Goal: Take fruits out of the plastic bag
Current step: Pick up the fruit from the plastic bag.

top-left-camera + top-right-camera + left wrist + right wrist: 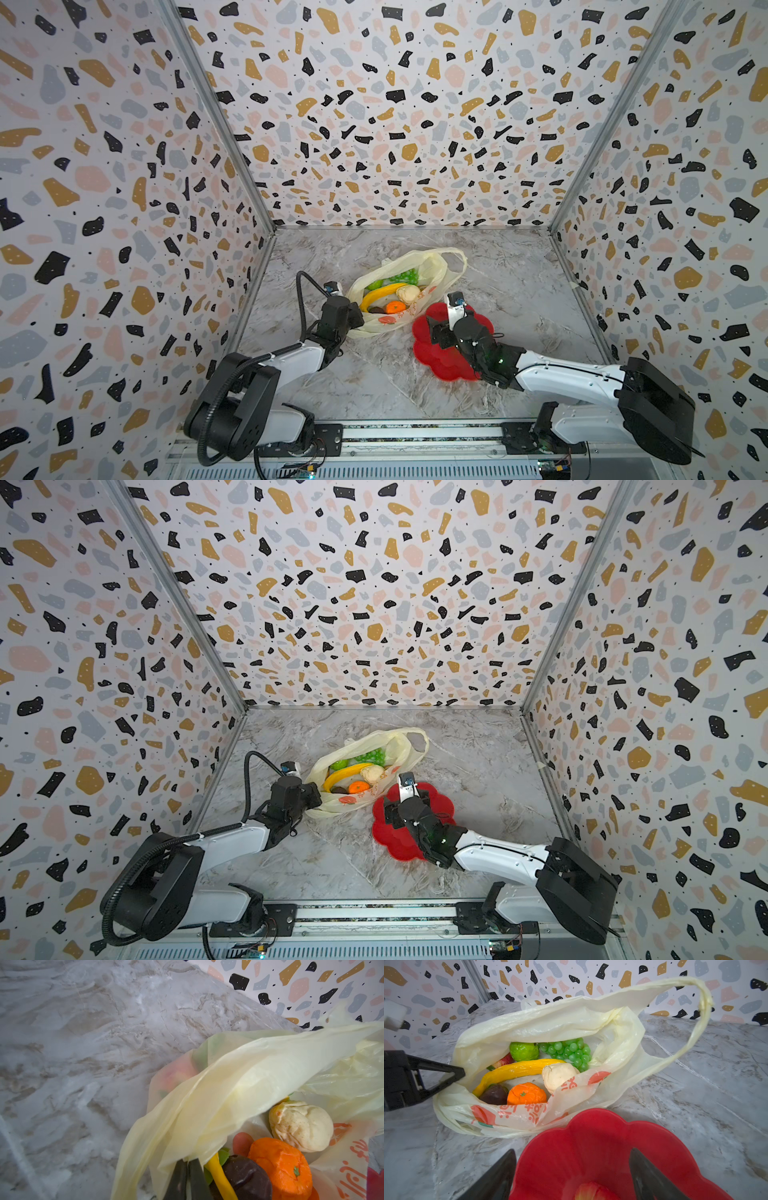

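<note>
1. In both top views the marble table fills the lower middle of the frame and is walled on three sides. Bare room lies right of and below the things.
2. The plastic bag lies at centre frame, its mouth gaping upward and one loop handle flung to the upper right.
3. The red plate sits just lower right of the bag, close against its printed lip.
4. The left gripper is pinched tight on the bag's rim at frame left, propping the mouth open.
5. The right gripper hangs over the plate with jaws spread wide, gripping nothing. A red fruit lies in the plate beneath.
6. Inside the bag are the banana, grape bunch, pear-like piece, orange, green citrus and a dark fruit.
7. Judged step: one fruit is out and the rest are waiting. The next reach must clear the printed lip, then drop into the mouth; the orange lies nearest.
</note>
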Motion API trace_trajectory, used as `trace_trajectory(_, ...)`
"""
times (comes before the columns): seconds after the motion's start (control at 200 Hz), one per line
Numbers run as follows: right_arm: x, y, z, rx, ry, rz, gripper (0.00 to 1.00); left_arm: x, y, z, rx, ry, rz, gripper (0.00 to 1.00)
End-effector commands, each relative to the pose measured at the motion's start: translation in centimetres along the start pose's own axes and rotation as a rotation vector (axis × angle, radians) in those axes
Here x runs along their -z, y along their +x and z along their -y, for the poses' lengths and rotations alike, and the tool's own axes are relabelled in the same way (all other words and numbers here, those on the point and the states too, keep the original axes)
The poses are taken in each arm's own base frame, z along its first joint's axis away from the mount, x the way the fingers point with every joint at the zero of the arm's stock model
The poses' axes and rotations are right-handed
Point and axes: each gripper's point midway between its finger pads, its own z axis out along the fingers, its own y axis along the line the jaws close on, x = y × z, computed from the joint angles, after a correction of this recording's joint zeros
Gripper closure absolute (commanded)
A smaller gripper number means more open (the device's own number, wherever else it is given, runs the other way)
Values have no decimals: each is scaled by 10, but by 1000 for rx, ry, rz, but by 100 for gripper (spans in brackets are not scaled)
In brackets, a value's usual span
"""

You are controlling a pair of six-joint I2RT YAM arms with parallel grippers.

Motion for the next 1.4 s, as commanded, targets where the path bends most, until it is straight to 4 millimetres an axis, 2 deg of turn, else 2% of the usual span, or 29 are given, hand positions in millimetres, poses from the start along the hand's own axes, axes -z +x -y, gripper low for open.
trace_trajectory(0.0,-6,-18,-21,102,-107,-77,16,-1,-11,8,32,34,28,93)
trace_trajectory(0.11,-30,-30,-30,209,-135,-153,16,-1,-12,7,25,22,27,93)
trace_trajectory(0.29,-77,-18,-29,379,-180,-336,16,-1,-11,6,21,18,21,92)
trace_trajectory(0.521,-114,-32,-18,483,-194,-418,15,0,-13,7,19,17,26,92)
trace_trajectory(0.766,-153,-14,-18,564,-197,-539,14,-1,-12,6,16,13,21,92)
trace_trajectory(0.996,-163,5,-29,603,-180,-625,13,-3,-11,6,14,12,13,92)
trace_trajectory(1.392,-179,44,-10,640,-33,-774,14,-7,-7,6,15,13,-3,91)
